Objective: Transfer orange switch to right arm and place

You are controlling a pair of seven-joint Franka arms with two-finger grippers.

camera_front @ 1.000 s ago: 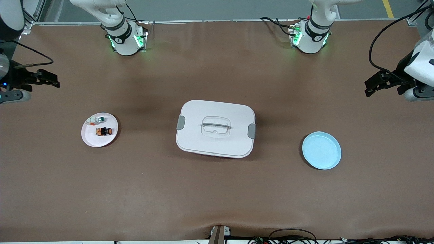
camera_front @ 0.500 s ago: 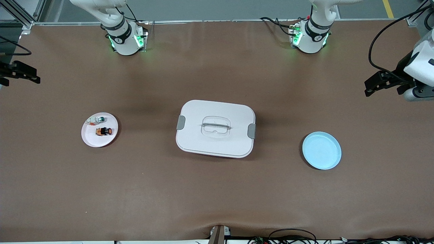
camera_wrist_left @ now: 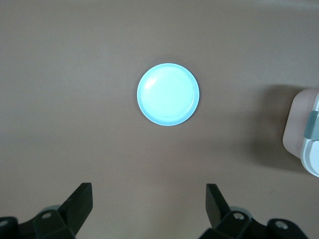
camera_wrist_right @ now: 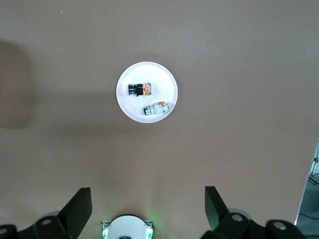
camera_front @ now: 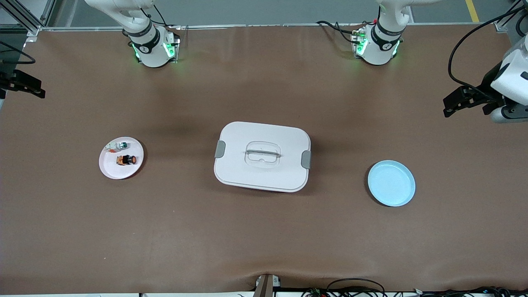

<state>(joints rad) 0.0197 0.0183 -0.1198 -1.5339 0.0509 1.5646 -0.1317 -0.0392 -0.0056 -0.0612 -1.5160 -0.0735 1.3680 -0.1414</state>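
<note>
The orange switch (camera_front: 126,159), a stubby black part with orange bands, lies on its side on a small white plate (camera_front: 113,169) toward the right arm's end of the table. In the right wrist view the orange switch (camera_wrist_right: 140,89) rests on that plate (camera_wrist_right: 149,69), well below my open, empty right gripper (camera_wrist_right: 148,204). My right gripper (camera_front: 24,84) hangs high over the table's edge at its own end. My left gripper (camera_front: 453,102) hovers high over the left arm's end, open and empty (camera_wrist_left: 149,204), looking down on a light blue plate (camera_wrist_left: 168,94).
A small white-and-clear part (camera_front: 119,145) with a green tip shares the white plate. A white lidded box (camera_front: 262,156) with grey clips sits mid-table. The light blue plate (camera_front: 391,183) holds nothing. The right arm's base (camera_wrist_right: 127,228) shows between the right fingers.
My right gripper has risen at the right arm's end. The left gripper, plates, box and switch have stayed put.
</note>
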